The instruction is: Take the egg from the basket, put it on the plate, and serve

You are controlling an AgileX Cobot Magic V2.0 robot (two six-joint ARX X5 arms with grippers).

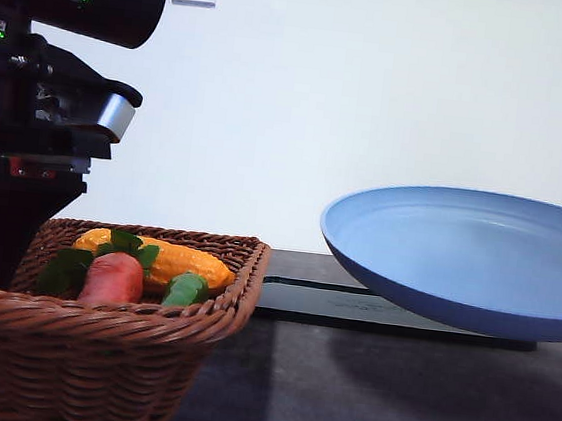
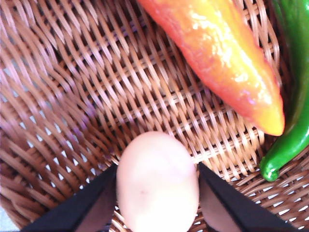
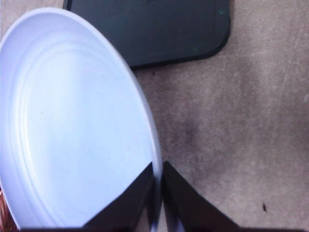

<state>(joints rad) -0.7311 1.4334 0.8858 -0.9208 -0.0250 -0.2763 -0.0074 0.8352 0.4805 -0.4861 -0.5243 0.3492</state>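
**Colleague:** What does your left claw do now?

**Me:** The left gripper (image 2: 157, 193) is low inside the basket (image 1: 96, 342), one finger on each side of the egg (image 2: 157, 182). The fingers seem to touch the shell, so I judge the egg is grasped. It sits close over the woven floor; if it is lifted I cannot tell.

**Colleague:** And the right one?

**Me:** The right gripper (image 3: 158, 203) is clenched on the rim of the plate (image 3: 72, 125). In the front view the plate hangs tilted above the table, on the right. I hold it there, I think, so the egg has a short way to travel.

**Colleague:** Something in the way?

**Me:** An orange pepper (image 2: 222, 63) and a green pepper (image 2: 294, 96) lie just beside the egg, not touching. The basket's right wall stands between egg and plate, so I must rise first. A black tray (image 3: 149, 29) lies just under the plate.
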